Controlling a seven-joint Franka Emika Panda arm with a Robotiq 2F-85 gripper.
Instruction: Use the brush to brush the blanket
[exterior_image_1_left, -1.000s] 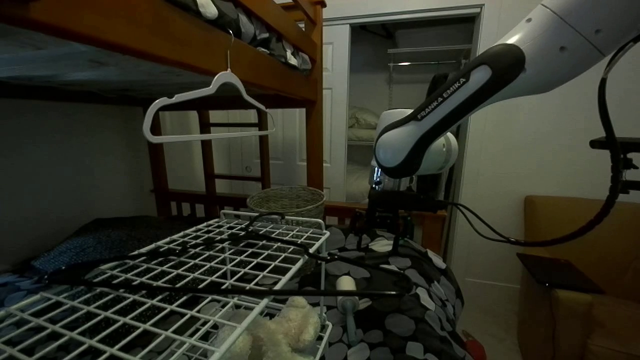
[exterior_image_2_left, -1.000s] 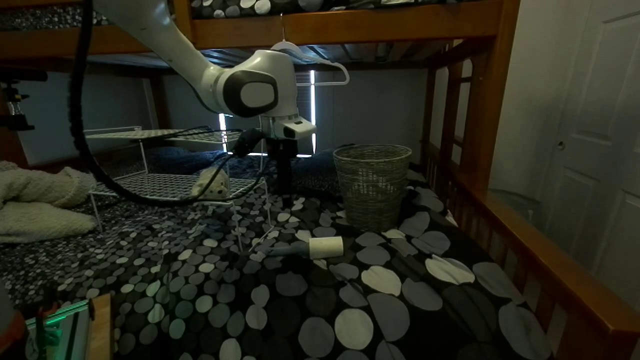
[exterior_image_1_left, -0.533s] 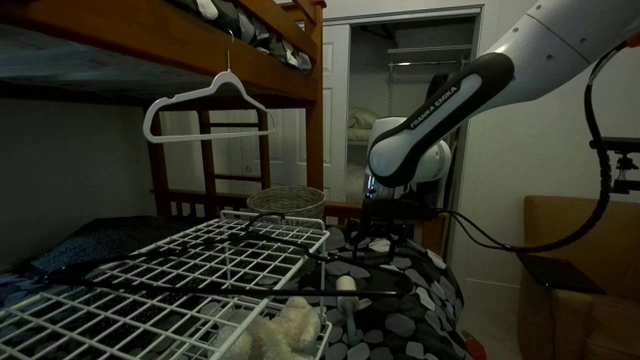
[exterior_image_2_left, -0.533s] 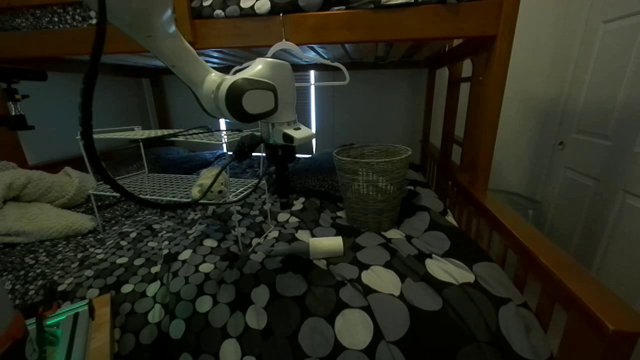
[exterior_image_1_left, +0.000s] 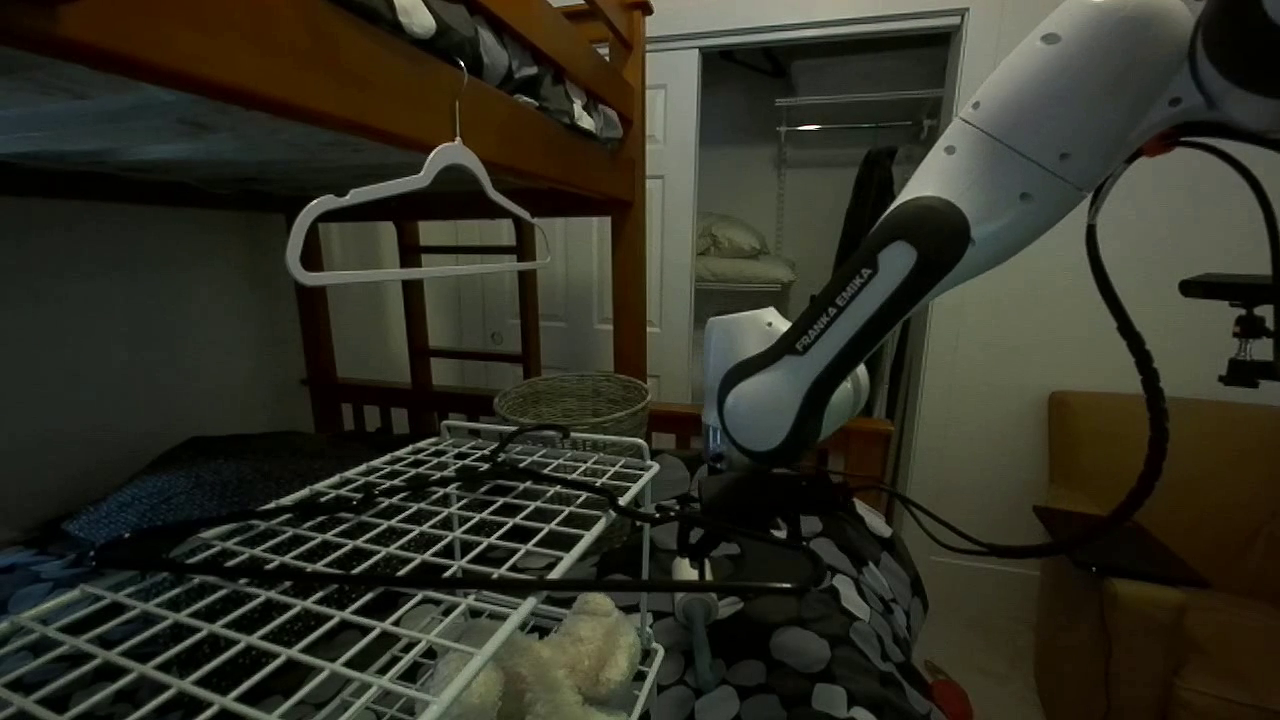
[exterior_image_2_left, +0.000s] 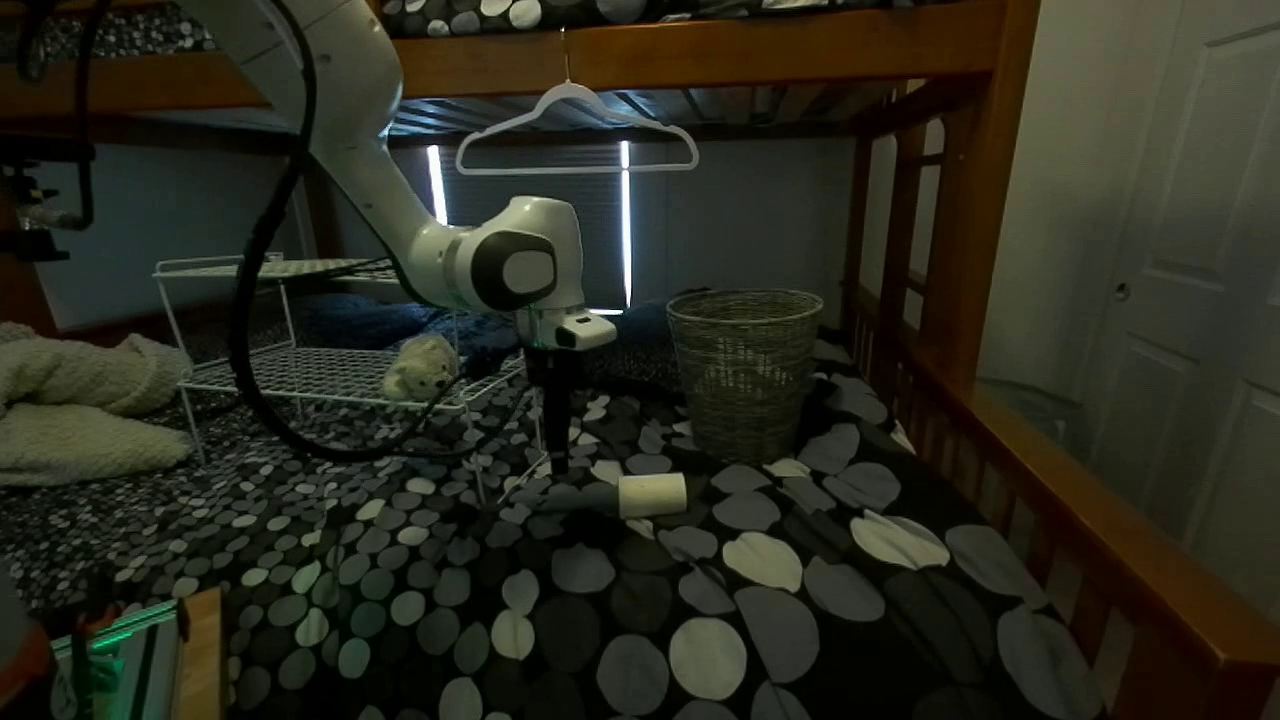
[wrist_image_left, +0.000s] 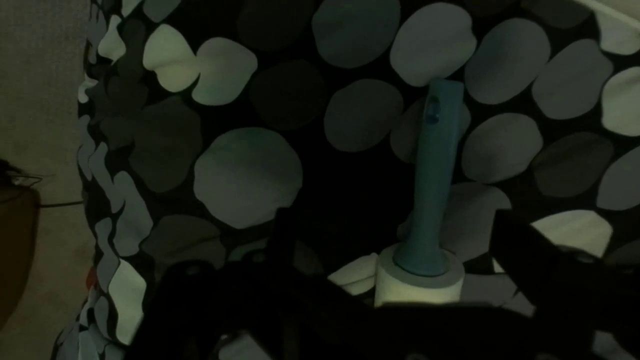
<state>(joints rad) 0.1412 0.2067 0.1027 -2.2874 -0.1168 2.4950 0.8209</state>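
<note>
Wrist view: the gripper (wrist_image_left: 394, 217) is spread wide. The brush (wrist_image_left: 434, 175) lies near it on the blanket (wrist_image_left: 345, 180), inside the bed's edge (exterior_image_2_left: 1100, 505).

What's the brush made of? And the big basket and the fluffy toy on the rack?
Brush: the handle looks like smooth plastic, an even blue with no grain showing; the pale, dull roll could be paper, but I can't be sure. Basket: probably dried grass or cane, rough, since woven strands show. Toy: seems soft plush, going by its fuzzy cream surface.
</note>
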